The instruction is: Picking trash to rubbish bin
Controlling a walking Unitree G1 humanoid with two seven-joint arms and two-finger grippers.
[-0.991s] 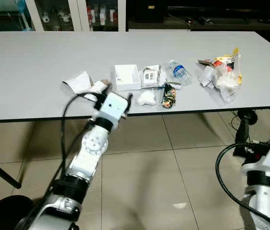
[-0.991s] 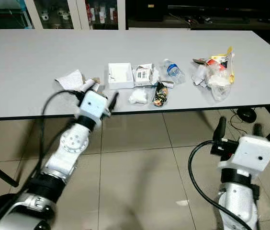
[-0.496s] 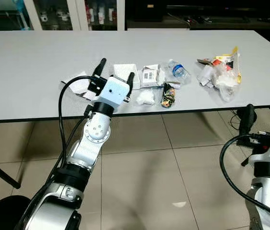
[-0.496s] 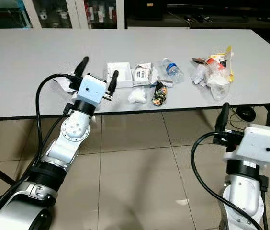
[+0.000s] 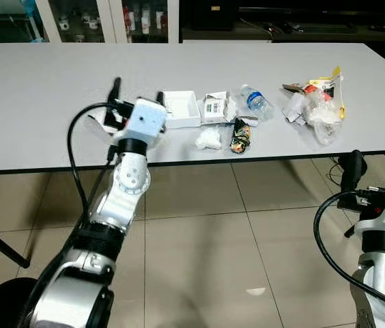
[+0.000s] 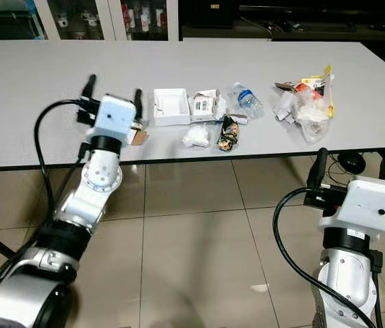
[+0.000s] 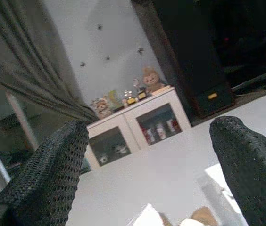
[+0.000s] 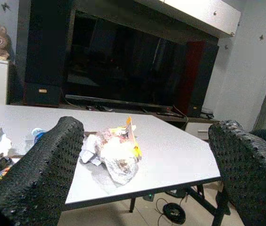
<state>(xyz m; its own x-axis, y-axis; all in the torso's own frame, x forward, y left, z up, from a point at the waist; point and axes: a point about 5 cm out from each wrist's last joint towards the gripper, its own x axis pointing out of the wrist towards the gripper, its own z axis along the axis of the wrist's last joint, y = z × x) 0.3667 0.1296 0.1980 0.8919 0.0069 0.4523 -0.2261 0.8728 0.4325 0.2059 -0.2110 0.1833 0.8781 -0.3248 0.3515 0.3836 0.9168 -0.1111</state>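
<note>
Left eye view, left gripper [image 5: 136, 96] fingers spread, near table [image 5: 35, 96] front edge

Trash, scattered along the near edge of the tabletop:
- open white box [image 5: 181, 108], upright
- white printed carton [image 5: 214, 107], just beside it
- clear plastic bottle [image 5: 254, 102], lying on its side
- crumpled white tissue [image 5: 208, 139]
- dark printed wrapper [image 5: 239, 136], beside the tissue
- heap of clear bags and coloured wrappers [image 5: 317, 102], well apart toward the right

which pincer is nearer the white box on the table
Left. The left pincer hovers over the table just beside the white box; the right pincer is held up in front of the table edge, far off.
</note>
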